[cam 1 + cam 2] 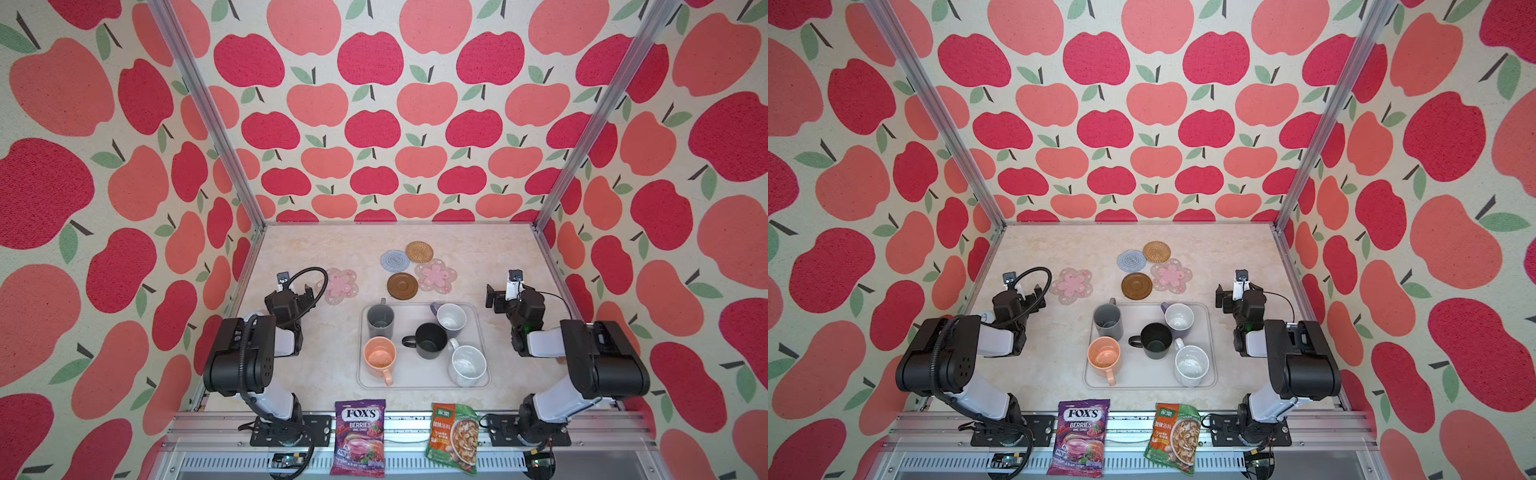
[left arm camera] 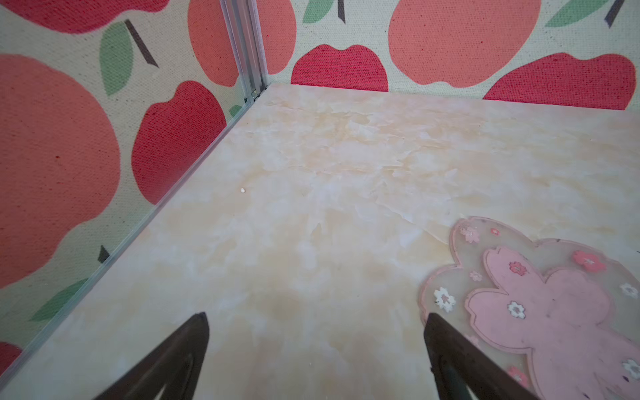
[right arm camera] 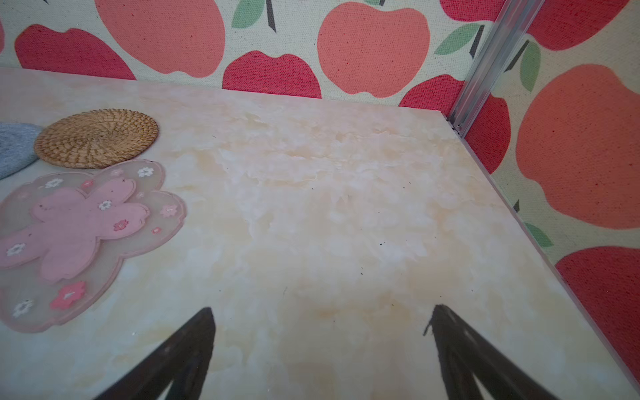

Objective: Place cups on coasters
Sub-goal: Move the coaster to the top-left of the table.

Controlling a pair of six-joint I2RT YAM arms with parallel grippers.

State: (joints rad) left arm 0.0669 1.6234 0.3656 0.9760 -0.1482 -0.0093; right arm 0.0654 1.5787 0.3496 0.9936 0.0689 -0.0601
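Standing upright, peach mug (image 1: 379,356) points handle frontward.

1. Bright and even in both top views; only faint, soft shadows on the tray (image 1: 419,370).
2. Wide-angle stretch toward the edges, aluminium posts (image 1: 201,95) splayed outward.
3. Blurred up close in the wrist views: dark fingertips (image 2: 187,346) soft, tabletop (image 2: 311,194) sharp, no glare.

Top views high overhead; wrist views low, seemingly toward back wall (image 2: 450,52)
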